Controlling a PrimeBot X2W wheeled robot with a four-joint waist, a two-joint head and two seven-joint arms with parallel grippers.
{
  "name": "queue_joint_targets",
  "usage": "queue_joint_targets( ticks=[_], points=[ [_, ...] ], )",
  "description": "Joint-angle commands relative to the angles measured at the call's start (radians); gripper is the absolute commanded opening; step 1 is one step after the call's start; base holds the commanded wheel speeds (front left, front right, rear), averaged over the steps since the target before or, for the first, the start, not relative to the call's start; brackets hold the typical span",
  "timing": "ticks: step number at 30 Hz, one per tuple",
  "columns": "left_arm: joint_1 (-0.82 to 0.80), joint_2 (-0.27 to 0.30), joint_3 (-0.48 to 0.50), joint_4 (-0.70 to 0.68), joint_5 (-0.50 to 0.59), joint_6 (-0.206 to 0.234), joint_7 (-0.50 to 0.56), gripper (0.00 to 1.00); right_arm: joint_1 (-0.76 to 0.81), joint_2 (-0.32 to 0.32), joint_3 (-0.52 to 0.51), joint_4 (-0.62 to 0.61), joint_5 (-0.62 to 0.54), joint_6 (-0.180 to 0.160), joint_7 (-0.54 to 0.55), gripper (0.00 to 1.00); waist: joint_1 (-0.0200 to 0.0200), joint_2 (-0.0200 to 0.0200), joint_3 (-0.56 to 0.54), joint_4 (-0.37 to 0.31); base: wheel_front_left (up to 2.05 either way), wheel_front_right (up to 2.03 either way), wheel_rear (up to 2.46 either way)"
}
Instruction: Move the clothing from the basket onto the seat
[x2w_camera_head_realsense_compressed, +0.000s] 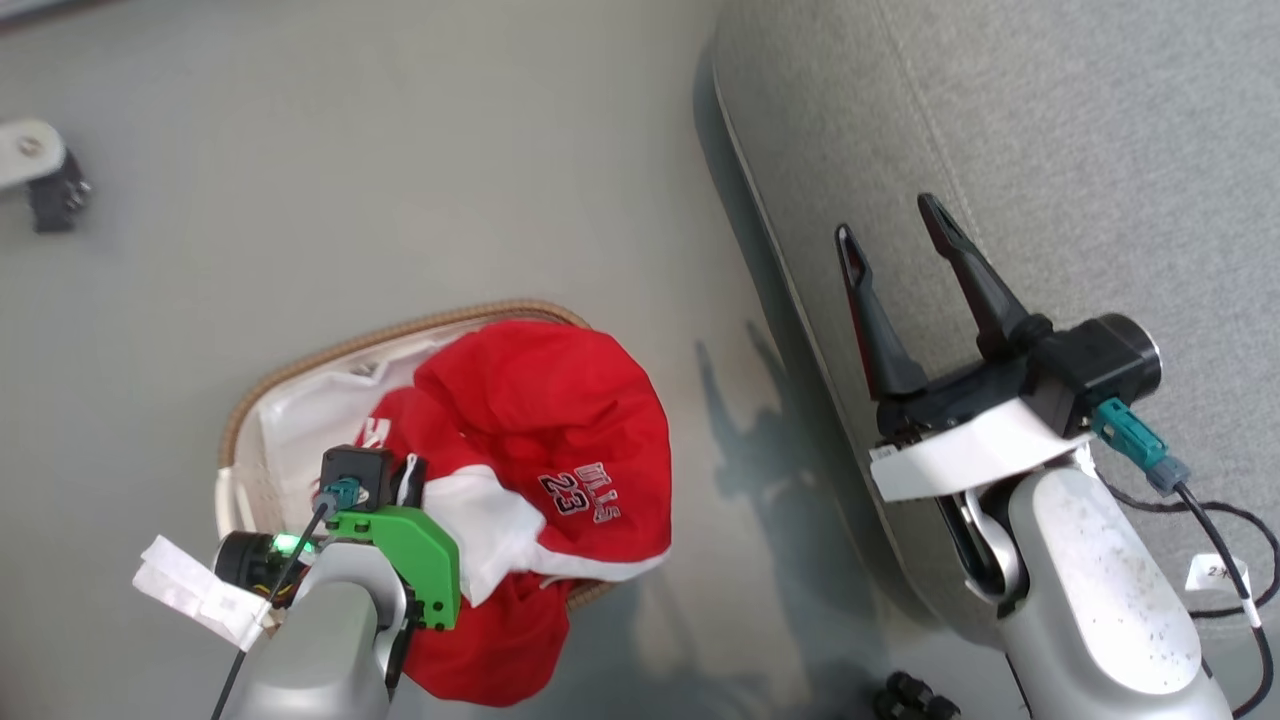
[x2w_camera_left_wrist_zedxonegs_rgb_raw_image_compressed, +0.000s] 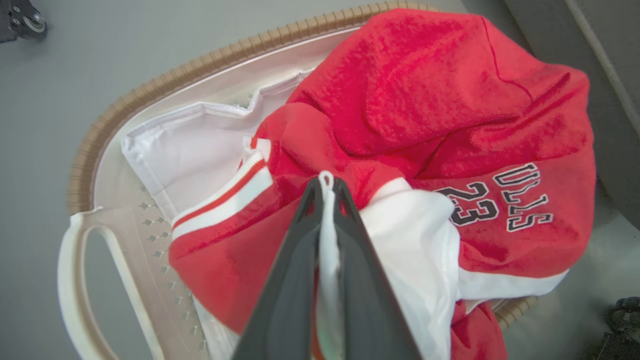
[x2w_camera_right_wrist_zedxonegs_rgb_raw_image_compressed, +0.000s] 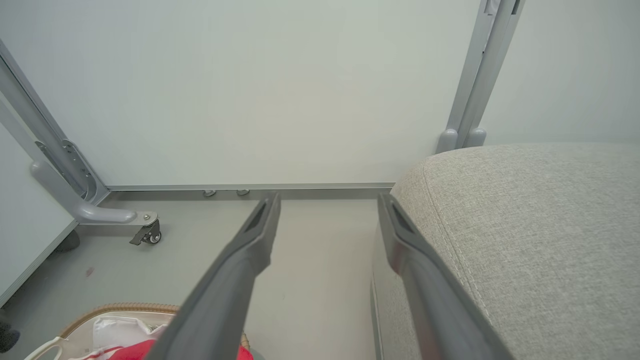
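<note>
The red clothing (x2w_camera_head_realsense_compressed: 545, 420) with white panels and "23" print is heaped in the basket (x2w_camera_head_realsense_compressed: 300, 375), spilling over its right rim. In the left wrist view the clothing (x2w_camera_left_wrist_zedxonegs_rgb_raw_image_compressed: 425, 115) fills the basket (x2w_camera_left_wrist_zedxonegs_rgb_raw_image_compressed: 130, 100), and my left gripper (x2w_camera_left_wrist_zedxonegs_rgb_raw_image_compressed: 326, 187) is shut on a white fold of it. From the head view the left gripper's fingers are hidden under its wrist (x2w_camera_head_realsense_compressed: 385, 500). My right gripper (x2w_camera_head_realsense_compressed: 890, 225) hangs open and empty over the edge of the grey seat (x2w_camera_head_realsense_compressed: 1050, 130). The right wrist view shows those open fingers (x2w_camera_right_wrist_zedxonegs_rgb_raw_image_compressed: 260, 225) beside the seat (x2w_camera_right_wrist_zedxonegs_rgb_raw_image_compressed: 540, 225).
Grey floor surrounds the basket. A caster foot (x2w_camera_head_realsense_compressed: 45, 185) of a metal frame stands far left, also seen as a wheel (x2w_camera_right_wrist_zedxonegs_rgb_raw_image_compressed: 147, 235) by the white wall. Dark cables (x2w_camera_head_realsense_compressed: 1240, 540) trail near my right forearm, and a black object (x2w_camera_head_realsense_compressed: 910, 695) lies on the floor.
</note>
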Motion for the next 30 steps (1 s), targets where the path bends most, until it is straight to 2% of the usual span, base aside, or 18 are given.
queue_joint_targets(
  ticks=[1, 16, 30],
  points=[
    [0.027, 0.0, 0.008, -0.037, -0.01, -0.004, -0.005, 0.0, 0.029, -0.004, -0.007, 0.012, -0.007, -0.001, -0.005, 1.0, 0.0, 0.0, -0.128, 0.055, 0.0, 0.0, 0.0],
    [0.211, -0.004, -0.005, -0.378, -0.117, -0.004, -0.005, 0.0, 0.185, -0.004, -0.005, 0.081, -0.033, -0.001, -0.005, 1.0, 0.0, 0.0, -0.371, 0.133, 0.0, 0.0, 0.0],
    [0.252, -0.004, -0.024, -0.683, -0.169, 0.017, -0.005, 0.0, 0.282, -0.004, 0.019, 0.124, -0.029, -0.001, -0.005, 1.0, 0.0, 0.0, -0.491, 0.161, 0.0, 0.0, 0.0]
  ],
)
